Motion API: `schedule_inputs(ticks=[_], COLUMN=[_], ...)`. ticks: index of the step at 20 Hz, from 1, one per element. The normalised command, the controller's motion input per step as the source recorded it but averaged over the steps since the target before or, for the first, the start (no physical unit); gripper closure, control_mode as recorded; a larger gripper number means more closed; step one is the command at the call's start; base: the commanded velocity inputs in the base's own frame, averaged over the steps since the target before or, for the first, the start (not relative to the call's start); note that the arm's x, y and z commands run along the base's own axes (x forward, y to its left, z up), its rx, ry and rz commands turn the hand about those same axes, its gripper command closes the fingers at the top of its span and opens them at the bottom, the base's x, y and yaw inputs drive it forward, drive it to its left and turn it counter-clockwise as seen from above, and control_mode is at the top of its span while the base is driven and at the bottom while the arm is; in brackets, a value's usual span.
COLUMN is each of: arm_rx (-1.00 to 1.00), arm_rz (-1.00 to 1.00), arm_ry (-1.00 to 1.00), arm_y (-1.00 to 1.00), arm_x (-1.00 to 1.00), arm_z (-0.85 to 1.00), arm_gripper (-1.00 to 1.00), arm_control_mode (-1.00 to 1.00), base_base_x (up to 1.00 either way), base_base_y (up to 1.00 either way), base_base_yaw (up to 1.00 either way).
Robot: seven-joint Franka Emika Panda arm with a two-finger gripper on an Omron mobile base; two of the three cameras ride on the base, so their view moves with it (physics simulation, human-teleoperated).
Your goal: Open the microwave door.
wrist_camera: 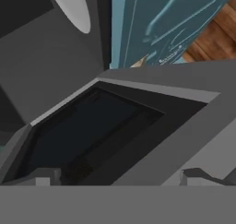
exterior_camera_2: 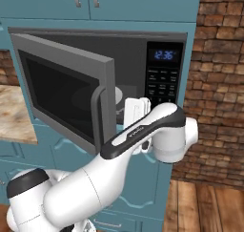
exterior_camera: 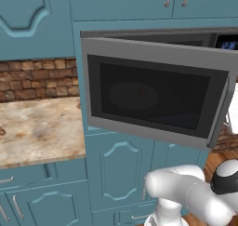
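Hand (exterior_camera_2: pixel 135 112): sits just behind the free edge of the microwave door, inside the gap between the door and the microwave front. In the hand view both finger tips (wrist_camera: pixel 44 176) rise at the bottom, well apart, with nothing between them; the hand is spread and grips nothing.

Microwave door (exterior_camera: pixel 153 92): a grey metallic panel with a dark tinted window, hinged on its left side and swung partly out from the microwave. Its inner face lies directly ahead of the finger tips in the hand view.

Handle (exterior_camera_2: pixel 97 112): a curved vertical grey bar on the door's outer face near the free edge, just beside the hand but on the far side of the panel from it.

Handling, judged: the door is rigid and turns only about its hinge, so it should follow a push along an arc. The metal face looks smooth and may let a finger slide. The tinted window is the weaker area. The free edge and the handle give the most leverage.

Microwave (exterior_camera_2: pixel 164 73): built into the teal cabinets (exterior_camera: pixel 116 174); black keypad and blue display are right of the door opening, beside the hand.

Desk (exterior_camera: pixel 37 129): marbled top, left of the door.
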Motion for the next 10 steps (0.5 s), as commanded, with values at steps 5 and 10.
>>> schedule_inputs(ticks=[5, 10], arm_rx=[0.0, 0.0], arm_rz=[0.13, 0.15], arm_ry=[-0.07, -0.09], arm_y=[0.0, 0.0], arm_x=[-0.06, 0.02], arm_z=[0.0, 0.0], arm_gripper=[-1.0, -1.0], arm_control_mode=[-1.0, -1.0], base_base_x=[0.0, 0.0], base_base_y=[0.0, 0.0], base_base_yaw=[0.0, 0.0])
